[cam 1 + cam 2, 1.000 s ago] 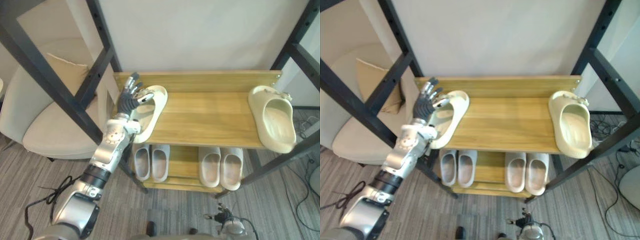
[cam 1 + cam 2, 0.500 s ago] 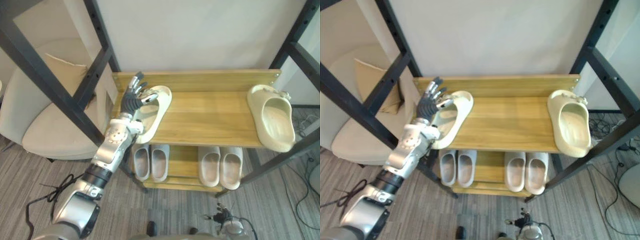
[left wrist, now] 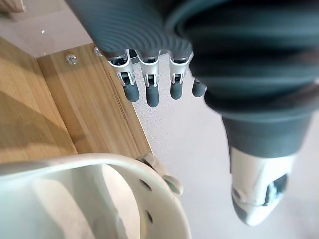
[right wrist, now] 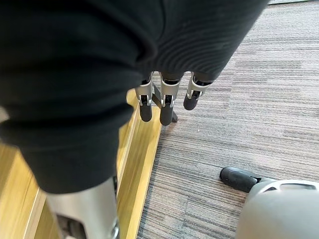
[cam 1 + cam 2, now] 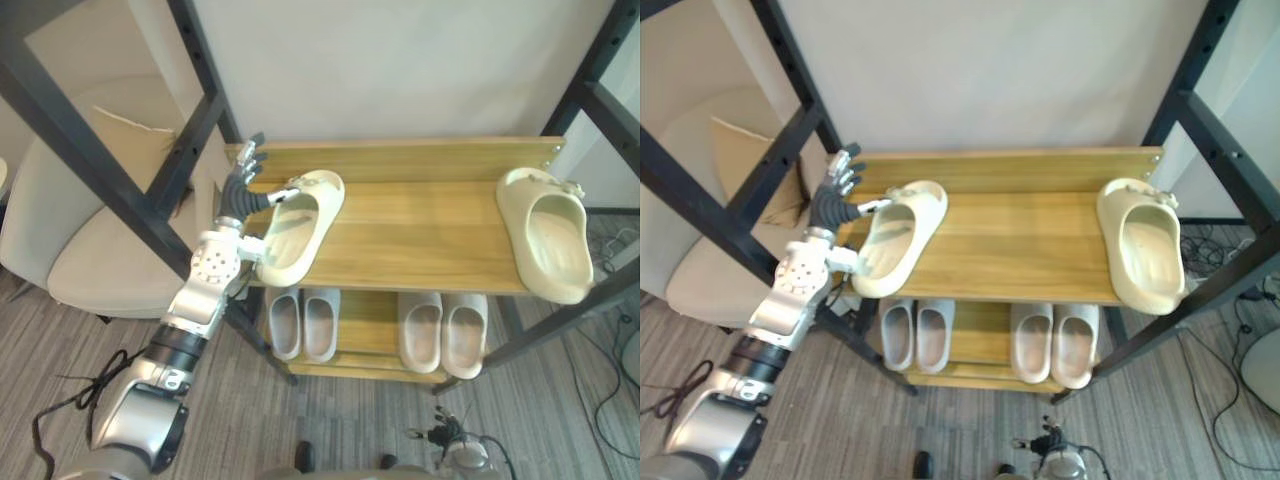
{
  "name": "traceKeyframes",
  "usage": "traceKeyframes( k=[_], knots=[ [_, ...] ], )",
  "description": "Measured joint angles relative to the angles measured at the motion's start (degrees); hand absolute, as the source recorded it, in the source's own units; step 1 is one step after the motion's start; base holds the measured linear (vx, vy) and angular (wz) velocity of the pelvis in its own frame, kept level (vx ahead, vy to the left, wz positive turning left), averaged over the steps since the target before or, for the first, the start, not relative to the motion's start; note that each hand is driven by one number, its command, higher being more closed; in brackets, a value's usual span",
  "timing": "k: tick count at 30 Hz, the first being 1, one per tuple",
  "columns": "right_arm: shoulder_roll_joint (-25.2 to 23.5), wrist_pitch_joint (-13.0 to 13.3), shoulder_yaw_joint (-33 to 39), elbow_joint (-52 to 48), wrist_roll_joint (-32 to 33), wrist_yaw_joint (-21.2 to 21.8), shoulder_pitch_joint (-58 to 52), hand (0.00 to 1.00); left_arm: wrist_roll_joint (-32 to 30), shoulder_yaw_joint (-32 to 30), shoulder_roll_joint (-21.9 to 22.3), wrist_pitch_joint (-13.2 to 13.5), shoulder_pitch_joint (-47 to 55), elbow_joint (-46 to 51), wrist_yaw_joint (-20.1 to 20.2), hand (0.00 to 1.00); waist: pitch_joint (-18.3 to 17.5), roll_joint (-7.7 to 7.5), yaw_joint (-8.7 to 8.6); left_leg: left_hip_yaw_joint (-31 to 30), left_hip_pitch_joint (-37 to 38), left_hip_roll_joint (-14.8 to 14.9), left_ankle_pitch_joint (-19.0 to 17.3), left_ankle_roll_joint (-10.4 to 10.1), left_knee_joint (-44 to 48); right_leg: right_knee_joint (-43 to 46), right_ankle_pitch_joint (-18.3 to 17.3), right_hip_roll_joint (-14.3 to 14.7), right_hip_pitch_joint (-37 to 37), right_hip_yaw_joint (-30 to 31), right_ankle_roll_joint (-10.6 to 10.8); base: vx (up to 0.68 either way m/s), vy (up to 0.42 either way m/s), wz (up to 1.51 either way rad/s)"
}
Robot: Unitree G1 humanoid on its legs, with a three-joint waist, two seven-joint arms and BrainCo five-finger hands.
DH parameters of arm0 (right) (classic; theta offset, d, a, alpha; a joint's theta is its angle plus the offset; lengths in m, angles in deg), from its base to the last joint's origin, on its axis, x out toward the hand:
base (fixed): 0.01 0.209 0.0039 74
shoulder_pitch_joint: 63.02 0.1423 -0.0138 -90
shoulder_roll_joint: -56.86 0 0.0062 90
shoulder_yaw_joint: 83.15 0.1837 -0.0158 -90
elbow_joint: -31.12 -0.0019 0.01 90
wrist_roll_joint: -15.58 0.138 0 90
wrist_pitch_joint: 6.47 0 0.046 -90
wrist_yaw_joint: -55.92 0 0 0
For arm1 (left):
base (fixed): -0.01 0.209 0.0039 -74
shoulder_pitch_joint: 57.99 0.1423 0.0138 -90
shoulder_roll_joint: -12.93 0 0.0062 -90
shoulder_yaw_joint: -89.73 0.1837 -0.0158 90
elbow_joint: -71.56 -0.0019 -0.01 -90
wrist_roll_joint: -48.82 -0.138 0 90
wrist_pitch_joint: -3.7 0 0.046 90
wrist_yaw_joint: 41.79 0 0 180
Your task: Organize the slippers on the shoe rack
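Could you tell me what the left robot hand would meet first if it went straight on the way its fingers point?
Probably the white wall: the left robot hand has its fingertips over the shoe rack's back rail, though depth is unclear.

Rack (image 5: 410,240) matt wood; 2 top slippers (image 5: 300,228) smooth matt plastic

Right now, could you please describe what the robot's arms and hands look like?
The left arm is silver-grey metal with a black band and a round perforated wrist plate. The left hand and right hand have silver fingers with dark tips under dark ribbed covers.
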Motion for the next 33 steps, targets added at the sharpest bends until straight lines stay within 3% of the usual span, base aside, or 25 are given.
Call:
traceKeyframes(
  k=[10,26,33],
  knots=[
    [0.09,0.30,0.64,-0.01,-0.03,0.42,-0.01,0.00,-8.76,-0.25,-1.21,-1.23,0.73,-0.01,-0.01,0.00,0.05,0.09,0.05,0.99,-0.79,0.15,0.00,0.01,0.00,0.88,-0.04,0.06,-1.46,1.32,-0.06,-0.01,-0.001,-0.06],
    [-0.19,0.55,1.61,-0.14,0.02,0.42,-0.09,0.00,-13.61,-2.07,-1.28,-2.25,-1.74,-1.11,-1.24,0.00,0.11,-0.02,0.09,2.95,-2.52,0.36,-0.05,-0.01,-0.02,1.65,0.08,0.15,-4.65,3.22,-0.05,-0.02,0.001,-0.05],
    [-0.71,0.67,1.65,-0.51,0.13,0.39,0.08,0.00,-17.43,-2.15,-1.45,-3.19,-4.05,-2.97,-2.52,0.00,0.22,-0.17,-0.12,4.24,-2.88,0.36,-0.02,0.02,-0.01,-0.17,1.82,0.24,-4.82,4.35,0.06,-0.02,0.009,-0.12]
  ],
)
